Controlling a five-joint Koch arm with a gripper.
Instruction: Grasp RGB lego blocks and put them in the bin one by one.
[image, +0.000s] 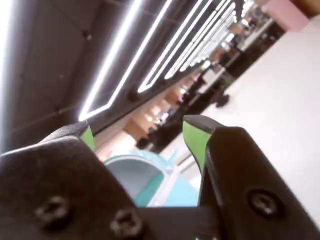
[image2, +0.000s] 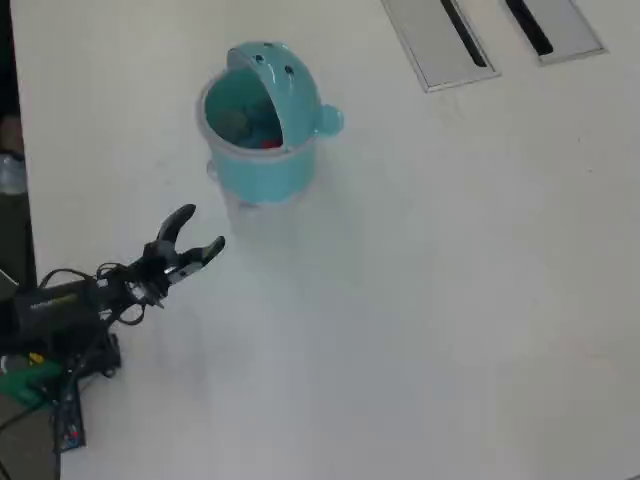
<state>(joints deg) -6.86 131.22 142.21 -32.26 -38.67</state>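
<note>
In the overhead view the tool (image2: 203, 229) is seen at the lower left of the frame, its two fingers spread apart and nothing held between them. The bin (image2: 262, 172) stands on the white tabletop (image2: 450, 300) toward the upper left, near the tool but not touching it, with its lid tipped back. Inside it a red block (image2: 270, 143) is glimpsed, with what may be a bluish and a greyish piece; these cannot be told apart clearly. No block is seen lying on the tabletop. In the wrist view the green-padded fingertips (image: 194, 137) are pointed upward past the bin's rim (image: 131, 161). If the arm is swung carelessly from here, the light bin could be struck and tipped, and its contents spilled.
</note>
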